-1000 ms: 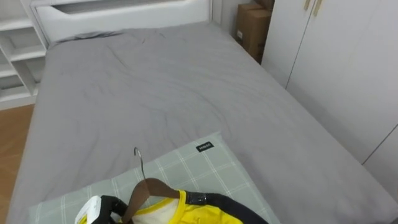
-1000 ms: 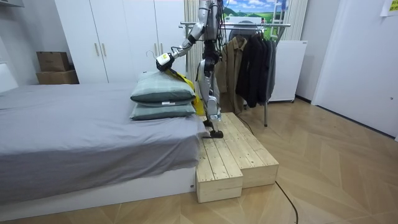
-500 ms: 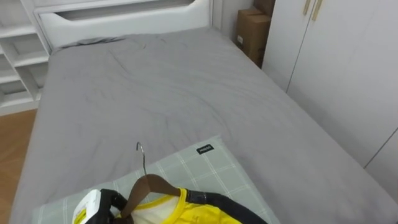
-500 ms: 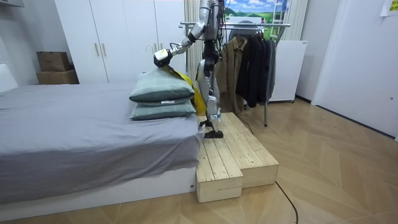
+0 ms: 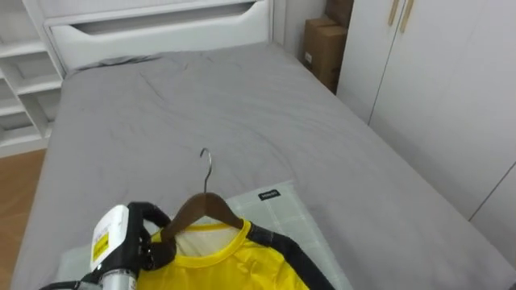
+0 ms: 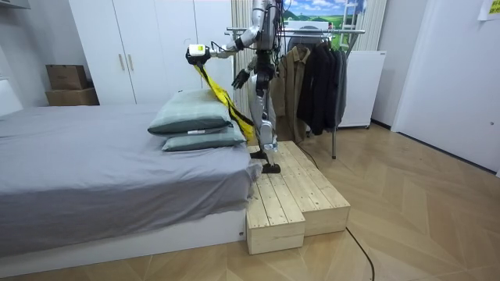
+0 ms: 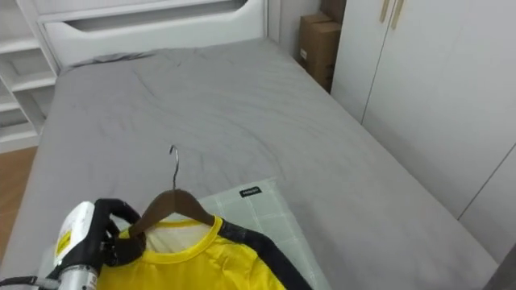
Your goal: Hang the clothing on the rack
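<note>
**Station.** I have the robot standing on the wooden platform (image 6: 287,195) at the near end of the bed (image 5: 201,105). It faces along the mattress, and the clothes rack (image 6: 312,32) is close behind its back.

**Left hand** (image 5: 149,240). It is raised and extended over the pillows. Its fingers are curled round the left shoulder of the wooden hanger (image 5: 203,208). The hanger's wire hook points up, with nothing touching it.

**Task item.** The yellow shirt (image 5: 230,262), with a dark stripe along the sleeve, sits on the hanger with its collar under the hook. In the room view it drapes from the hand down past the platform-side edge of the upper pillow (image 6: 190,117), which is stacked on the lower pillow (image 6: 205,140). I cannot tell whether the cloth touches the pillow.

**Right hand** (image 6: 240,77). It is held low in front of the torso. I cannot tell how its fingers are set.

**Clearances.**
- Ahead: open grey sheet runs up to the white headboard (image 5: 161,24).
- Right mattress edge: it runs beside the wardrobe (image 5: 451,97) doors with a narrow gap, and cardboard boxes (image 5: 324,40) stand at the far end.
- Left mattress edge: it borders a strip of wooden floor (image 5: 16,185) and white shelves (image 5: 16,89).
- Behind: dark coats (image 6: 319,74) hang from the rail just beside the robot.
- Room view's right of the platform: open floor.
</note>
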### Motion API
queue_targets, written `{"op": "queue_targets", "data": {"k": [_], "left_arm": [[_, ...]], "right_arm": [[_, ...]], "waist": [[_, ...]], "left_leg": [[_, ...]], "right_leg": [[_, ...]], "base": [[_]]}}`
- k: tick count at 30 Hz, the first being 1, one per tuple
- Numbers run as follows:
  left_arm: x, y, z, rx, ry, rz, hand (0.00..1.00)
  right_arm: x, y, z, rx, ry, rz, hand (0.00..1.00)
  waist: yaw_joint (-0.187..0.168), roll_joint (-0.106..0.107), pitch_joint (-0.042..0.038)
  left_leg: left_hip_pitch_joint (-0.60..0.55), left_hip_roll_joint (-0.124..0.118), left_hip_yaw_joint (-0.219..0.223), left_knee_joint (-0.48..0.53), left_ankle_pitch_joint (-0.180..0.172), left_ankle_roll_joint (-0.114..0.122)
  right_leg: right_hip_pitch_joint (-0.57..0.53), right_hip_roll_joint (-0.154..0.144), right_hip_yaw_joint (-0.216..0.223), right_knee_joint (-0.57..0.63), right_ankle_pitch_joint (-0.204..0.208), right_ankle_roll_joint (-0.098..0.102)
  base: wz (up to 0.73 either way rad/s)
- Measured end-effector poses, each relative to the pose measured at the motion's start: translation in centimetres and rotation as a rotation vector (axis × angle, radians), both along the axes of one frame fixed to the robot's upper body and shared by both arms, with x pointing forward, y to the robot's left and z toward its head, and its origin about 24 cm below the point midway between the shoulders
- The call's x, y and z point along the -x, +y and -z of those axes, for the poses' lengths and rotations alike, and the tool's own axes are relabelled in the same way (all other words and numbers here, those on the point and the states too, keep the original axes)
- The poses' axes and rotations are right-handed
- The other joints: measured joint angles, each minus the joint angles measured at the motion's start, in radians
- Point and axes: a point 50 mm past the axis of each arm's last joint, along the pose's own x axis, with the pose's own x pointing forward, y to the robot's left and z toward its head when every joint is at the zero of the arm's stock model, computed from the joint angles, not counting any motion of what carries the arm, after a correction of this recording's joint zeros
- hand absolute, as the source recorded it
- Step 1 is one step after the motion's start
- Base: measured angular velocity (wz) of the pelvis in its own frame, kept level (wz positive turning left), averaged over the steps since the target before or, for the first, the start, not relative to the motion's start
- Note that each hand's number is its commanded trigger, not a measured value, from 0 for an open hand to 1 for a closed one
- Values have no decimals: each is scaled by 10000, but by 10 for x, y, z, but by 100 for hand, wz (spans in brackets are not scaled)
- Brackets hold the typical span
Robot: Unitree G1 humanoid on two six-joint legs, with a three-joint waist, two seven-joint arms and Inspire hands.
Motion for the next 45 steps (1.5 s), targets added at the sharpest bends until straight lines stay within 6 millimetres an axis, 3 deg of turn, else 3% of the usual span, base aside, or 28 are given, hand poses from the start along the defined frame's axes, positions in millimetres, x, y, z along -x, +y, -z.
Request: {"op": "queue_targets", "data": {"k": [10,18,23,28,34,36,37,45], "left_arm": [[-3,-6,-9,-14,-429,262,100],[-4,-9,-10,65,-272,396,99],[-6,-11,-16,178,-365,598,98],[-6,-11,-15,458,-209,571,98],[-7,-12,-18,541,-227,703,86],[-8,-15,-21,628,-355,786,89],[-9,-17,-24,703,-449,855,100],[-10,-25,-28,790,-413,1178,100]], "right_arm": [[-55,22,-67,2703,-4042,-1775,0],[-66,37,-92,3457,-5422,-2375,0],[-75,46,-122,3612,-6931,-2509,0],[-76,48,-128,3626,-7276,-2495,0],[-79,57,-143,3528,-8042,-2753,0],[-79,61,-145,3464,-8164,-2895,0],[-80,63,-145,3426,-8159,-2973,0],[-80,79,-139,2956,-7672,-4174,0]], "waist": [[435,-149,-106],[608,-140,-140],[723,-194,-134],[788,-291,-78],[844,-299,-75],[878,-300,-76],[908,-300,-76],[1087,-295,-77]], "left_leg": [[109,5,3,49,0,0],[217,6,-9,3,-14,-19],[238,22,-11,-3,-17,-25],[230,20,-37,-14,-18,-26],[206,24,-40,-50,-19,-27],[193,25,-37,-57,-19,-27],[190,25,-38,-62,-20,-28],[128,28,-129,-59,-25,-34]], "right_leg": [[45,2,85,161,-14,-17],[146,6,74,203,-53,-4],[172,14,54,203,-69,-19],[164,5,15,163,-68,-18],[160,12,62,168,-71,-12],[160,11,46,159,-72,-12],[161,10,36,156,-72,-12],[135,-4,-131,154,-72,-12]], "base": [[-1],[0],[0],[1],[0],[0],[0],[3]]}}
